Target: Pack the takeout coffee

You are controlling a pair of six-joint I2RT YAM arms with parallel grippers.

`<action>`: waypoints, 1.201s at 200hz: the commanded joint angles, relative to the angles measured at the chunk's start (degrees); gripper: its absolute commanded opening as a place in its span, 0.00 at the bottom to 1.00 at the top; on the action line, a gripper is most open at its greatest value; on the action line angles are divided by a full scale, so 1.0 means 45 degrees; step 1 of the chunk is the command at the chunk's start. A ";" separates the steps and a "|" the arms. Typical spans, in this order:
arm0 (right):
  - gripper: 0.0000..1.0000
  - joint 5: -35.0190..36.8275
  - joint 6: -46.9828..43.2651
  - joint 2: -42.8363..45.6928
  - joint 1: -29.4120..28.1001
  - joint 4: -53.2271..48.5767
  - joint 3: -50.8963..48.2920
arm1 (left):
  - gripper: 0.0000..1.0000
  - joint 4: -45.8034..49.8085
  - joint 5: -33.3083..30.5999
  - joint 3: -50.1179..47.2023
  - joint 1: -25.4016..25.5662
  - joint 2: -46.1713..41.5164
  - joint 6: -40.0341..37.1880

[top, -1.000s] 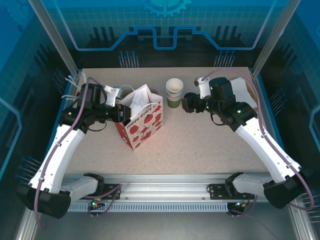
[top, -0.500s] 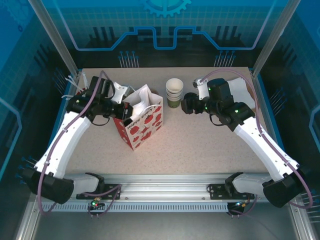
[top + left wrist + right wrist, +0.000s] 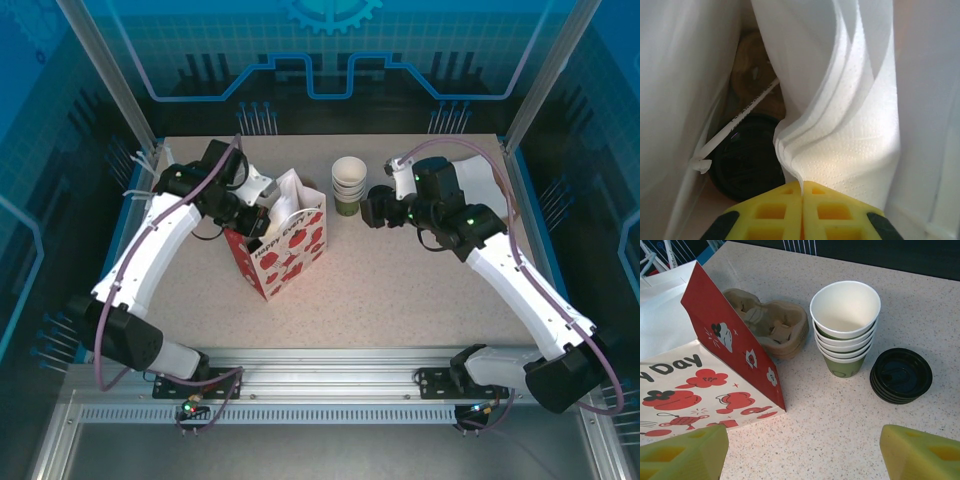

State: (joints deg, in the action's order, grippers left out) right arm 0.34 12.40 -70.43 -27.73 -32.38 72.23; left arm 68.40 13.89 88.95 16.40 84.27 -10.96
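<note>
OK, coffee looks bagged; left gripper (image 3: 802, 187) is pinched together on a white paper napkin (image 3: 840, 125) inside the gift bag (image 3: 285, 250).
Takeout coffee (image 3: 747, 160) sits low in the bag, which stands left of centre toward the table's (image 3: 420, 290) far edge. I can make out its black lid; the body is hidden by napkin folds and bag wall. My read: the paper cup is light and thin-walled, crushes and tips easily, and the lid can pop. If regrasping, take the body just under the rim, squeeze gently, keep it upright. Can't tell if it stands level or is full. Brown shape behind the lid is too blurred to name. Right gripper (image 3: 800, 450) has fingers wide apart, holding nothing, near the stack of lidless cups (image 3: 845, 325), loose lids (image 3: 901, 375) and cardboard carrier (image 3: 772, 325) by the far edge.
</note>
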 commanded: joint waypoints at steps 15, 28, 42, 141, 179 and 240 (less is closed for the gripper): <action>0.81 -0.0348 0.0222 -0.0088 0.0028 0.0182 -0.0152 | 0.13 0.1075 -0.1062 0.1008 0.0182 0.0215 -0.0619; 0.81 -0.0349 0.0223 -0.0108 0.0028 0.0171 -0.0134 | 0.19 0.1161 -0.1338 0.1263 0.0181 0.0190 -0.0648; 0.81 -0.0330 0.0212 -0.0106 0.0028 0.0159 -0.0132 | 0.28 0.1086 -0.1499 0.1455 0.0183 0.0032 -0.0592; 0.81 -0.0231 0.0142 0.0186 0.0019 -0.0031 0.0083 | 0.66 -0.1370 -0.1259 0.1125 0.0144 -0.2778 0.0600; 0.81 -0.0339 0.0173 0.0045 -0.0005 0.0007 0.0101 | 0.70 -0.1906 -0.0391 0.1398 0.0197 -0.2011 0.1268; 0.81 -0.0185 0.0095 0.0067 -0.0030 -0.0031 0.0083 | 0.60 -0.1008 -0.0235 0.2832 0.0641 0.0573 0.1179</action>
State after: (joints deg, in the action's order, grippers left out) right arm -0.45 12.62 -70.63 -27.73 -32.14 71.99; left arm 61.73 10.52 98.45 18.04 84.36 -5.91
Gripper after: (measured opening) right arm 0.814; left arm 0.629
